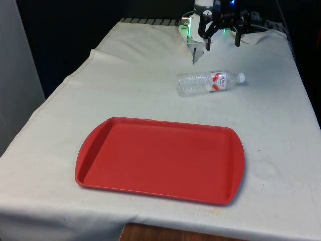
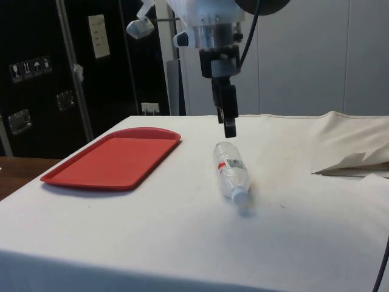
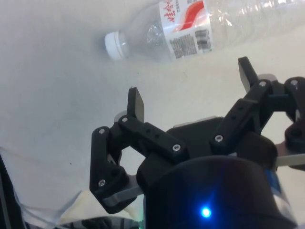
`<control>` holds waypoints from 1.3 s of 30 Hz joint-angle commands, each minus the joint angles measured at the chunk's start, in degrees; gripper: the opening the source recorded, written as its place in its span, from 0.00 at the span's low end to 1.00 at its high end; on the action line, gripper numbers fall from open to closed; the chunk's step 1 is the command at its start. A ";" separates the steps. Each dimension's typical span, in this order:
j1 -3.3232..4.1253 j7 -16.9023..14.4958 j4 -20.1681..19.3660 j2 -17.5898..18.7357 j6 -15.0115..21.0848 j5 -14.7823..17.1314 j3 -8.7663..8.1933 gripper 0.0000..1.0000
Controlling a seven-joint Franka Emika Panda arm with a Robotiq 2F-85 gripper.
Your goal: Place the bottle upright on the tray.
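A clear plastic bottle (image 1: 205, 83) with a red-and-white label lies on its side on the white cloth, its white cap (image 1: 241, 77) towards the front view's right. The empty red tray (image 1: 160, 155) sits nearer the table's front, apart from the bottle. My gripper (image 1: 221, 43) hangs open above the cloth, just beyond the bottle on the robot's side, with nothing between its fingers. The side view puts the gripper (image 2: 228, 125) a short way above the bottle (image 2: 231, 173) and the tray (image 2: 115, 158) off to one side. From the wrist, the bottle (image 3: 200, 24) lies beyond the open fingertips (image 3: 136, 102).
A raised fold of cloth (image 1: 197, 50) stands near the robot's base, also seen as a fold of cloth (image 2: 352, 161) in the side view. The table's edge drops off at the front view's left and right.
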 commanded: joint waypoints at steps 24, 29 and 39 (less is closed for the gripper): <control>0.52 -7.62 -1.95 2.46 9.74 1.49 0.74 1.00; 0.46 -9.91 -1.95 2.35 9.68 1.66 0.74 1.00; 0.34 -13.87 -2.18 2.23 9.63 1.49 0.57 1.00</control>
